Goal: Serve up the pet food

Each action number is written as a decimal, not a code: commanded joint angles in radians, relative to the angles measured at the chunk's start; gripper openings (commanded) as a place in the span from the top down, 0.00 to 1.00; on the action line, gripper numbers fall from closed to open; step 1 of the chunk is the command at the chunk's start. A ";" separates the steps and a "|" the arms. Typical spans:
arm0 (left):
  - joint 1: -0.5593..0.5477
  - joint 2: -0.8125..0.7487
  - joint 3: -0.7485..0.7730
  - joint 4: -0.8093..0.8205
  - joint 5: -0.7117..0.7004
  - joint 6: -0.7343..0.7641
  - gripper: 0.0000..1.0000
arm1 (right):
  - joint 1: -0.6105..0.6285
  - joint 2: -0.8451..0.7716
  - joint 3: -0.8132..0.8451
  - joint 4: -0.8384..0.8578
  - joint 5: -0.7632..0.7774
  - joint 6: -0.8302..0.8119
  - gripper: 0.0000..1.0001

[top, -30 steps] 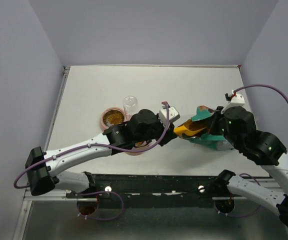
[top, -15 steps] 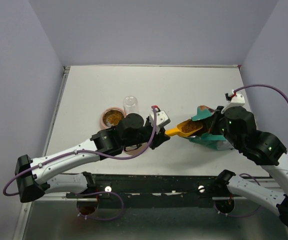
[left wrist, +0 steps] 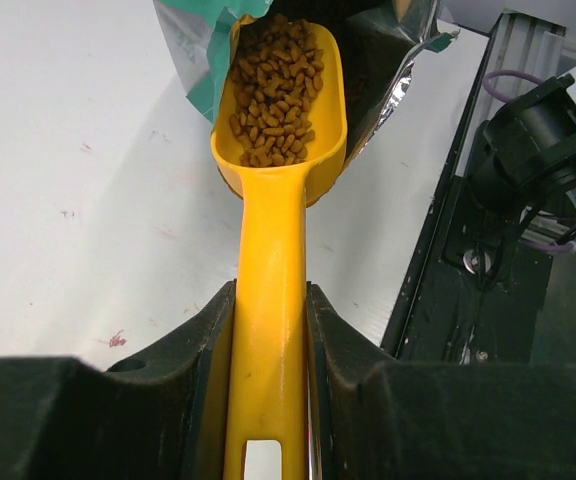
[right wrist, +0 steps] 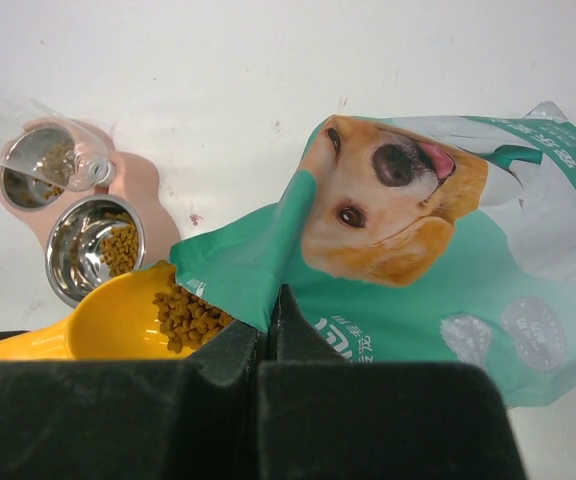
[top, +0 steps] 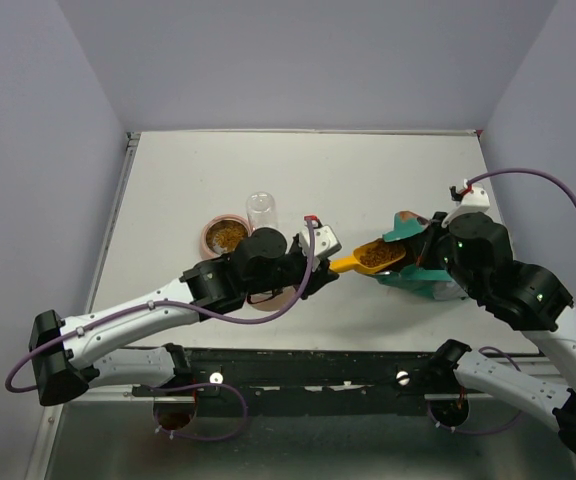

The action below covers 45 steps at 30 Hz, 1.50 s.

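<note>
My left gripper [top: 320, 270] [left wrist: 270, 300] is shut on the handle of the yellow scoop [top: 373, 258] [left wrist: 268, 250]. The scoop is held about level, its bowl at the mouth of the teal-green bag [top: 420, 275] [left wrist: 193, 60] [right wrist: 418, 280]. A heap of brown pet food [left wrist: 273, 90] [right wrist: 183, 310] [top: 375, 256] fills the scoop's bowl. My right gripper [top: 426, 255] [right wrist: 271, 300] is shut on the bag's upper edge and holds the mouth open. More pet food [right wrist: 120, 248] lies in a steel bowl [right wrist: 68, 262] of the pink feeder [top: 208, 228].
A clear plastic bottle [top: 260, 210] [right wrist: 38, 140] lies at the feeder's far side. The left arm covers the feeder's near part in the top view. The black rail [top: 298, 370] [left wrist: 468, 260] runs along the table's near edge.
My left arm has drawn back to the left, pulling the filled scoop out of the bag to its mouth. My right gripper and the bag have stayed put.
</note>
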<state>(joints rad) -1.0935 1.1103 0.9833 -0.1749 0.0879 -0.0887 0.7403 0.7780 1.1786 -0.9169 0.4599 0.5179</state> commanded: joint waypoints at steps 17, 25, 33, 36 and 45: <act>-0.008 -0.095 -0.074 0.133 -0.105 0.168 1.00 | 0.004 -0.039 0.033 0.119 0.003 -0.025 1.00; -0.028 -0.106 -0.071 0.126 -0.099 0.240 1.00 | 0.005 -0.034 0.039 0.133 -0.001 -0.019 1.00; -0.037 -0.138 -0.098 0.169 -0.126 0.248 1.00 | 0.005 -0.008 0.076 0.141 -0.014 -0.016 1.00; -0.039 -0.136 -0.118 0.227 -0.128 0.238 1.00 | 0.005 -0.003 0.085 0.141 -0.009 -0.004 1.00; -0.055 -0.059 -0.140 0.397 -0.126 0.165 1.00 | 0.005 0.000 0.096 0.150 -0.001 0.024 1.00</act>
<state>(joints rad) -1.1393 1.0470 0.8516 0.0479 0.0269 0.1165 0.7387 0.8024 1.2041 -0.9161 0.4667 0.4980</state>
